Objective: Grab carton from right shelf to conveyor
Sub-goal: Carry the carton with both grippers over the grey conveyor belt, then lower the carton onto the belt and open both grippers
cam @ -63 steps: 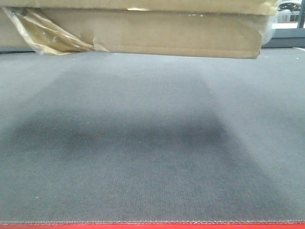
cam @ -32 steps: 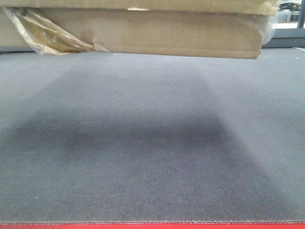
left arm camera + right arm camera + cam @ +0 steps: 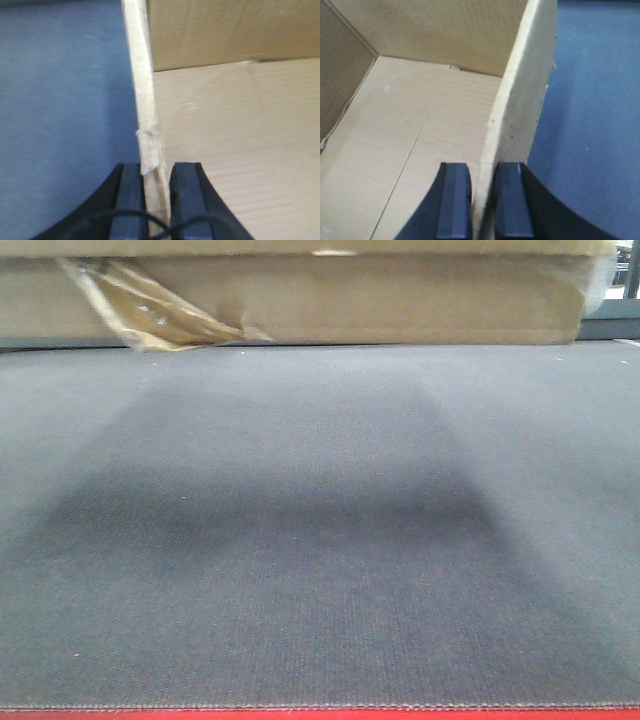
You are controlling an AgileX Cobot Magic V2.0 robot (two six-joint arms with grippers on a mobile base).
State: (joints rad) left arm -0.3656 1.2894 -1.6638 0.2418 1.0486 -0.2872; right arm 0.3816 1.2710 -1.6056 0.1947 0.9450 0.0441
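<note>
Conveyor belt [image 3: 320, 540], wide, flat, dark grey, finely woven, red strip [image 3: 320, 714] along near edge. Over its far part, wide open-topped brown corrugated cardboard carton [image 3: 400, 300] with wrinkled yellowish tape [image 3: 160, 315], level, broad shadow before it; contact with belt unclear. Left hand [image 3: 155, 200] pointing downward, black fingers [image 3: 132, 200] pinching carton's left wall. Right hand [image 3: 482, 200] likewise, clamped on right wall, one finger inside, one outside.

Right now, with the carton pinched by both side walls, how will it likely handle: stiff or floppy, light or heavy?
Probably light: the carton looks empty. Its thin walls may flex; the one in the left pincer is crumpled, that in the right pincer straighter.
</note>
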